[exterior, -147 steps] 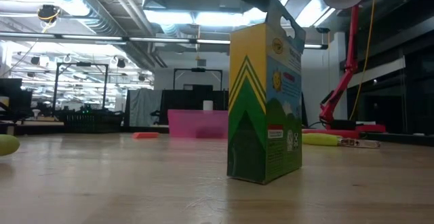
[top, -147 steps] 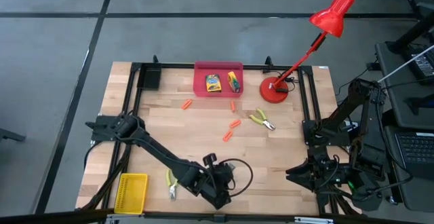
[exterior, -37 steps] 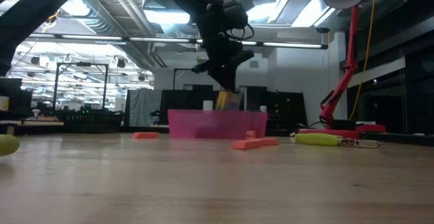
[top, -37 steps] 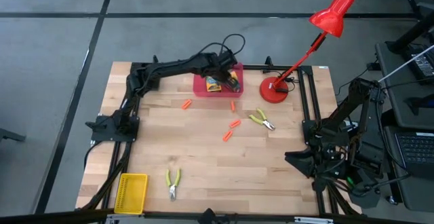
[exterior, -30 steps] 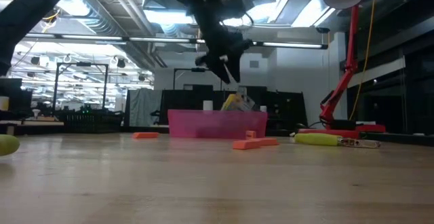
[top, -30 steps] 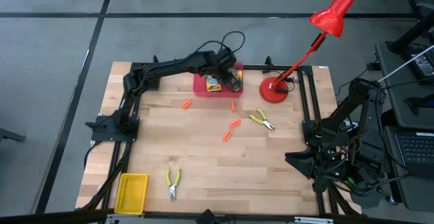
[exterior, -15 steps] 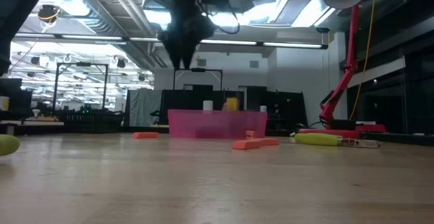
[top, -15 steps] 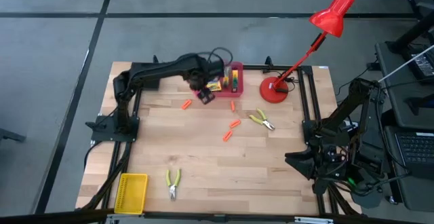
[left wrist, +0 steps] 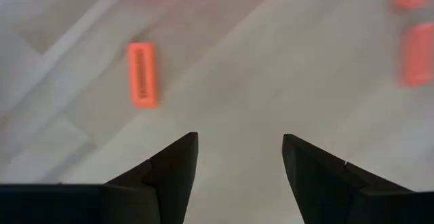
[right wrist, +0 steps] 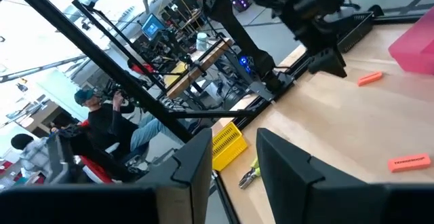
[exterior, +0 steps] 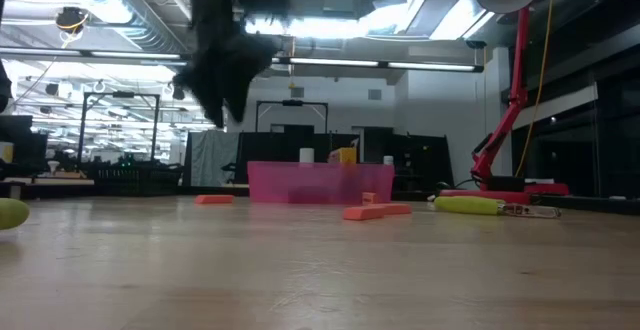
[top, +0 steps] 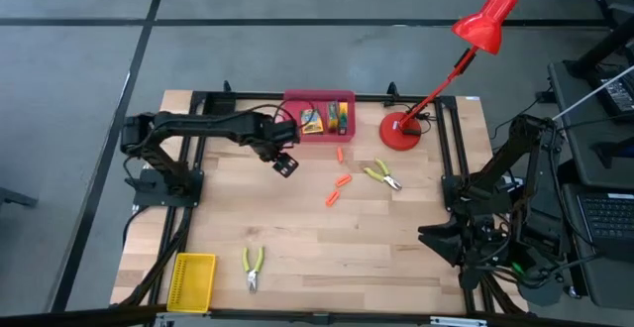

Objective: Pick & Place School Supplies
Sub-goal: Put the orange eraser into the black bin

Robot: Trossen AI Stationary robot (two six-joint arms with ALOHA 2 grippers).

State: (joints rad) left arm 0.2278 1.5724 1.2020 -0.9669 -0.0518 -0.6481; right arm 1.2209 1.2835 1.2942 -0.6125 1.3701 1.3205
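Note:
My left gripper [top: 284,163] hangs open and empty above the wood just near-left of the pink tray [top: 293,129]; in its wrist view the left gripper [left wrist: 239,140] looks down at bare table beside an orange stick [left wrist: 141,73]. Three yellow-and-green crayon boxes [top: 312,121] [top: 341,119] lie in the tray; one box's top [exterior: 345,155] shows over the tray wall [exterior: 300,182]. More orange sticks [top: 339,154] [top: 344,180] [top: 332,198] lie flat on the table. My right gripper [right wrist: 234,176] waits, open, at the near right corner.
A red desk lamp's base [top: 401,129] stands right of the tray. Green-handled pliers [top: 381,175] lie right of the sticks, a second pair of pliers [top: 253,266] near the front edge beside a yellow basket [top: 193,279]. People sit beyond the table [right wrist: 102,119].
My left gripper let go of a crayon box over the pink tray; the box tipped and settled inside. The gripper then rose and swung away from the tray toward the table's left and near side, ending over the bare wood by an orange stick.

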